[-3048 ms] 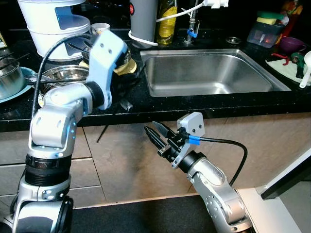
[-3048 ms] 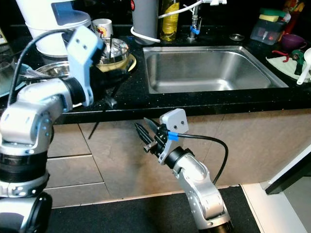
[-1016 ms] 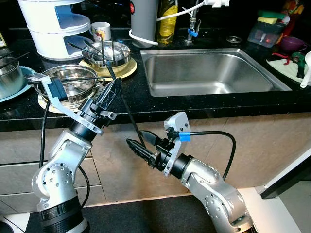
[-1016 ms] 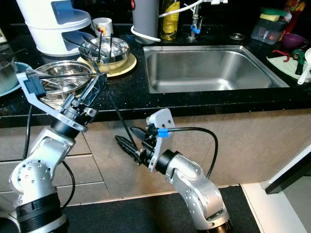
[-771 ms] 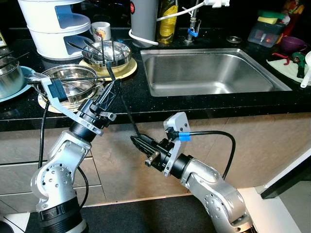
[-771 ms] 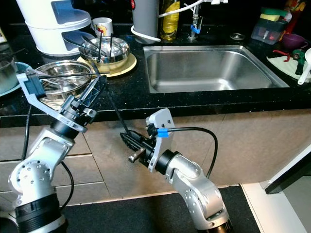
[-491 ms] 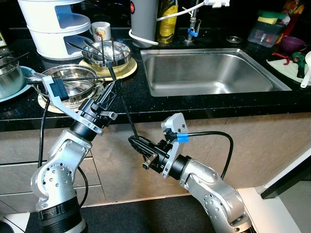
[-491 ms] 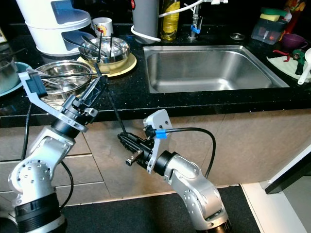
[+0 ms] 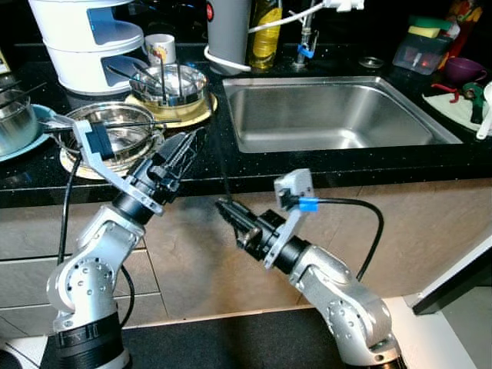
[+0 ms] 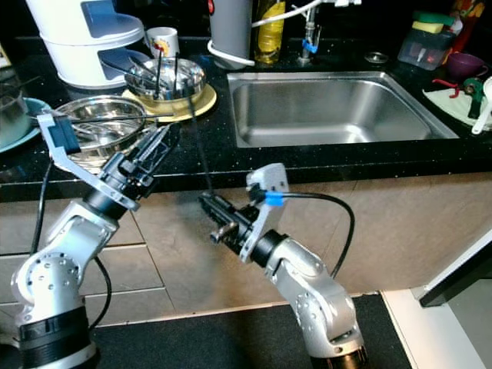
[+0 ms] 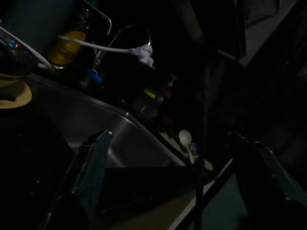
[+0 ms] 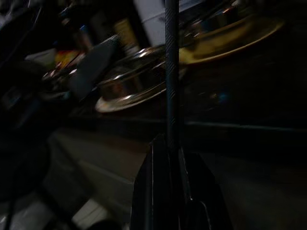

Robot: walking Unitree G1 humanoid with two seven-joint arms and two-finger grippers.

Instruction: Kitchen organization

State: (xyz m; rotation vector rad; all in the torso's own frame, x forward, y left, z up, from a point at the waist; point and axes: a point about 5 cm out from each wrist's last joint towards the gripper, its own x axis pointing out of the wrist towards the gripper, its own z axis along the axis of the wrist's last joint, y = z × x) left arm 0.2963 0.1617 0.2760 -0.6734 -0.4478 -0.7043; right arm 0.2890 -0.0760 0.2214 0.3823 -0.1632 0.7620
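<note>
My right gripper, held below the counter edge, has its fingers clamped on the lower end of a thin black rod that rises past the edge, just left of the sink. My left gripper, fingers apart, is beside the rod's upper part. Steel bowls sit on the counter behind.

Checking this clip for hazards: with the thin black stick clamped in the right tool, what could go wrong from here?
1. The right tool holds the black stick only at its lower end, so it may pivot or slip.
2. The left tool is open near the stick's upper part; closing could miss or knock it.
3. The stick rises past the countertop edge and might snag.
</note>
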